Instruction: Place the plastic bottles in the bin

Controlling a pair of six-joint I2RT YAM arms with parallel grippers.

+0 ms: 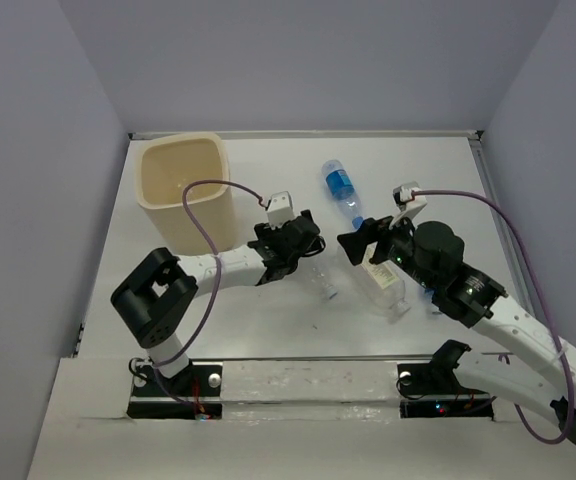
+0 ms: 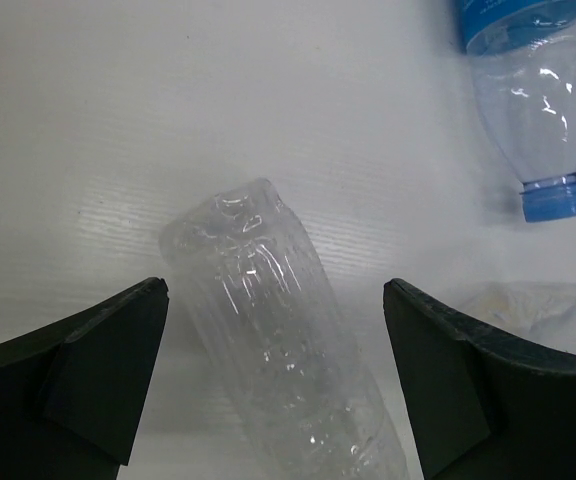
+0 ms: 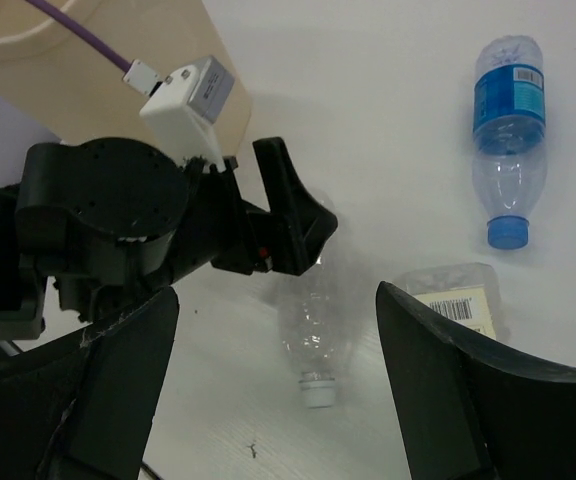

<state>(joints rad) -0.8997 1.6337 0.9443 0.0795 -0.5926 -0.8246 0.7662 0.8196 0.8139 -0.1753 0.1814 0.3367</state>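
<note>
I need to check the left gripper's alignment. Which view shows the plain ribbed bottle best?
Left wrist: the ribbed bottle lies large, centred in the open left gripper. Right wrist shows only its cap end, past that gripper; top external gives a faint glimpse.

White table [image 1: 286, 185], pale lavender walls [image 1: 318, 60]

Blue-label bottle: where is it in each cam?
Top external: blue-label bottle upper centre, right of the bin.
Left wrist: bottle in the top right corner, cap pointing down.
Right wrist: bottle upper right, cap pointing down.
Shared landmark: the ribbed bottle, visible in all three.
</note>
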